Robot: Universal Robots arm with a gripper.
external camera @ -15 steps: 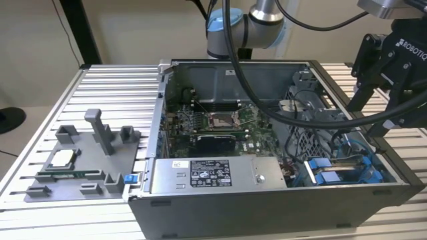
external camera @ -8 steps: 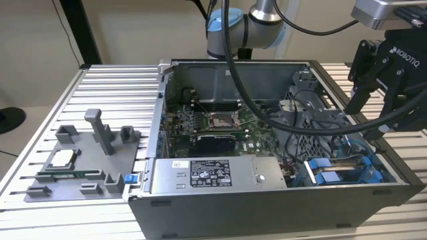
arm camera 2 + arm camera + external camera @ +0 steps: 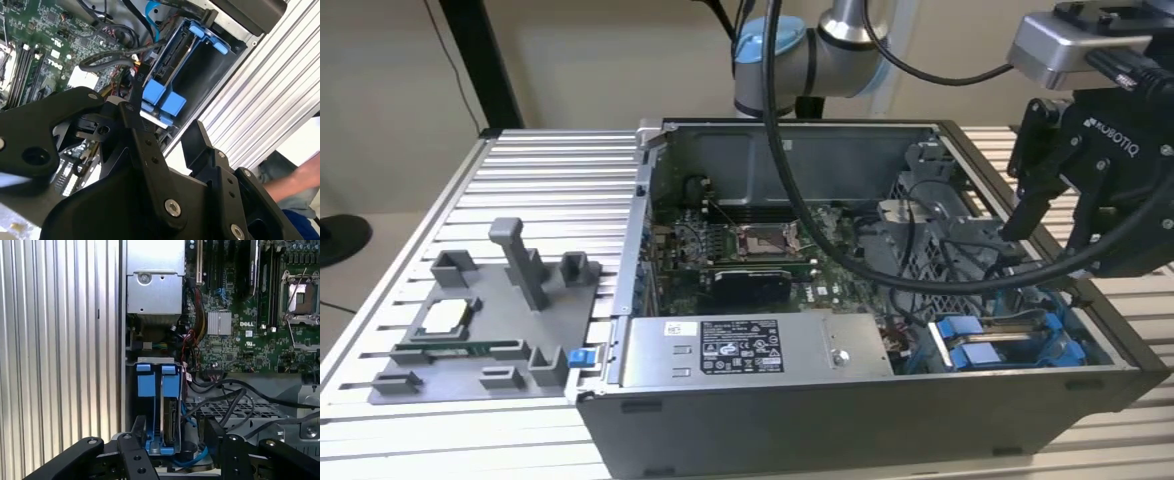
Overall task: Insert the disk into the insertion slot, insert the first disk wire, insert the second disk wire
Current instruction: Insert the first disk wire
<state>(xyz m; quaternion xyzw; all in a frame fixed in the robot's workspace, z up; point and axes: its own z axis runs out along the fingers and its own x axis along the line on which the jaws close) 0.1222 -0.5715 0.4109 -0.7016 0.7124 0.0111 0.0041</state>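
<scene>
In the exterior view the arm (image 3: 787, 60) is cut off by the top edge, and the gripper (image 3: 1047, 232) runs off the right edge. The near case wall (image 3: 854, 410) hides the low part of the disk (image 3: 974, 350). The words on the label (image 3: 740, 346) of the grey box (image 3: 854, 350) are too small to read. In the first wrist view the gripper (image 3: 173, 426) hides one end of the disk (image 3: 170, 412). In the second wrist view a person's hand (image 3: 300, 175) is blurry and cut off by the edge.

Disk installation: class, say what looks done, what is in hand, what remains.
Done, it seems: the disk sits in the insertion slot. In hand: nothing; the open pincer hovers above it. Remaining: whether the dark cables beside it are plugged in cannot be told.
</scene>
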